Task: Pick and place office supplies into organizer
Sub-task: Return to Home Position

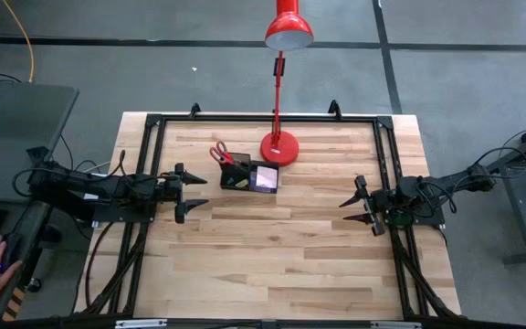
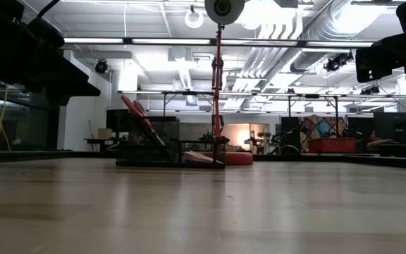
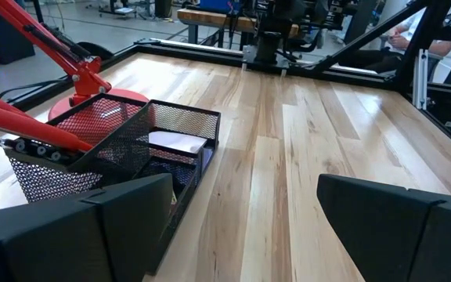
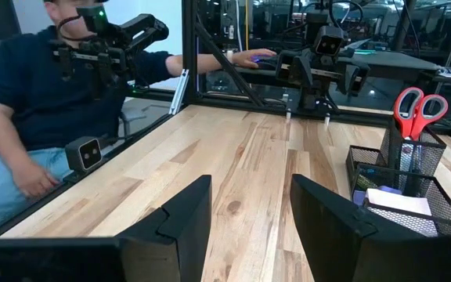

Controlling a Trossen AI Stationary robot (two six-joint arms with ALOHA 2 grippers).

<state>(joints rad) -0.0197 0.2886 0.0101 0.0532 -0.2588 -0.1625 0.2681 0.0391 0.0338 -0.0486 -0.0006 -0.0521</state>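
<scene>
Organizer (image 1: 249, 175), loaded with scissors (image 1: 220, 153) and notes (image 1: 265, 176), sits just ahead of the empty, wide-spread left gripper (image 1: 199, 190), right gripper (image 1: 356, 206) only part open and well apart; any forward drift could snag it.

Text, labels, brands, numbers, signs: none can be read in any of the four views.
</scene>
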